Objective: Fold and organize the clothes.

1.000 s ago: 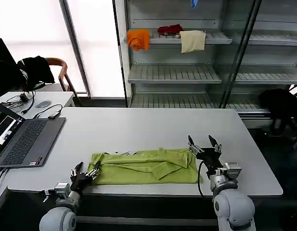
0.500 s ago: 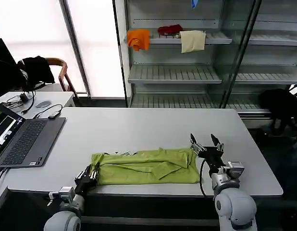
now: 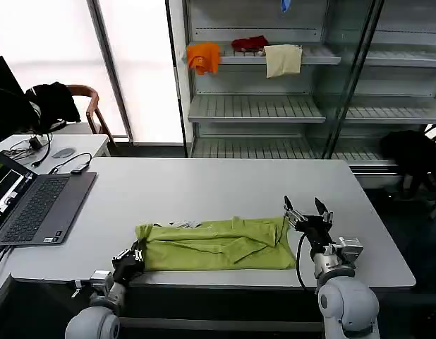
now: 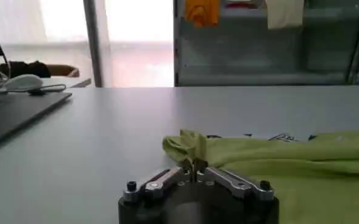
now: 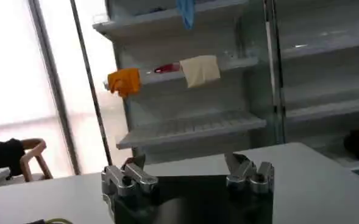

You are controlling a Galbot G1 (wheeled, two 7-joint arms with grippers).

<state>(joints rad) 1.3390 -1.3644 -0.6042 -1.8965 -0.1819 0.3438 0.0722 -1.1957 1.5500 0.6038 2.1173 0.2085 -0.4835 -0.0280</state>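
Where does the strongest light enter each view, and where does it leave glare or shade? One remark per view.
Head view: the far-left window washes out white; the table carries a pale sheen. Left wrist view: window glow reflects off the table; the left gripper, shut on the T-shirt, sits shaded. Right wrist view: the open right gripper is dark, with the bright window off to the left.

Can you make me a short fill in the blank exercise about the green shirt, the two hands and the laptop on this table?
1. The left hand is pinched ____ on a corner of the lime-green T-shirt.
2. The right hand, at the shirt's other end, has its fingers ____.
3. The laptop lies on the robot's ____ side of the table.

Missing words: shut; open; left
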